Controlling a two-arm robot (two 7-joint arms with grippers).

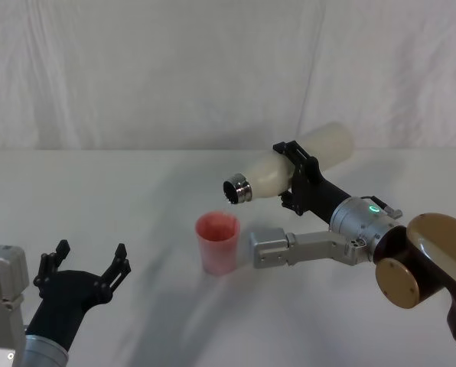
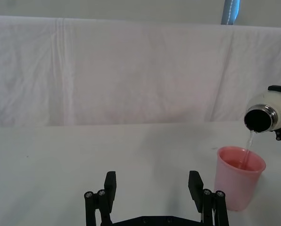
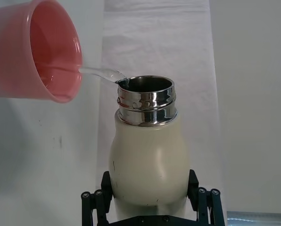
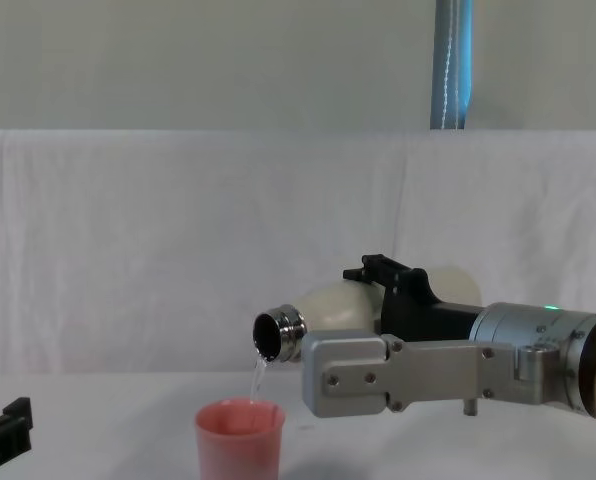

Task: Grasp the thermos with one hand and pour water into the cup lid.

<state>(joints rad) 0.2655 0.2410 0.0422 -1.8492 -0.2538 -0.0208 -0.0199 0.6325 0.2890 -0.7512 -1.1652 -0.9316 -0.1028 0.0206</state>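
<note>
Desk (image 1: 98,199): white cloth-covered top carrying the cup; a white draped backdrop stands along its far edge
Right arm: reaches in from the desk's right side toward the middle, holding the bottle up off the surface
Left arm: parked low at the near left corner, taking no part
Thermos (image 1: 289,167): gripped and tipped close to level, open steel neck lowest and aimed left, base raised toward the far right; it hangs above the middle of the desk, touching nothing but the pincer
Right gripper (image 1: 301,177): closed on the thermos, black fingers clamped on either side of the cream body around mid-length, well back from the neck
Left gripper (image 1: 86,264): fingers spread apart, gripping nothing
Cup lid (image 1: 217,242): pink, upright near the middle of the desk, just below and slightly to the left of the bottle's mouth, not touching it
Water (image 4: 260,378): a thin stream falls from the neck's lower lip into the cup
Done: grasp, lift, tilt; pouring looks under way
Left: likely finishing the fill, then tipping the bottle upright; how full the cup is cannot be told
</note>
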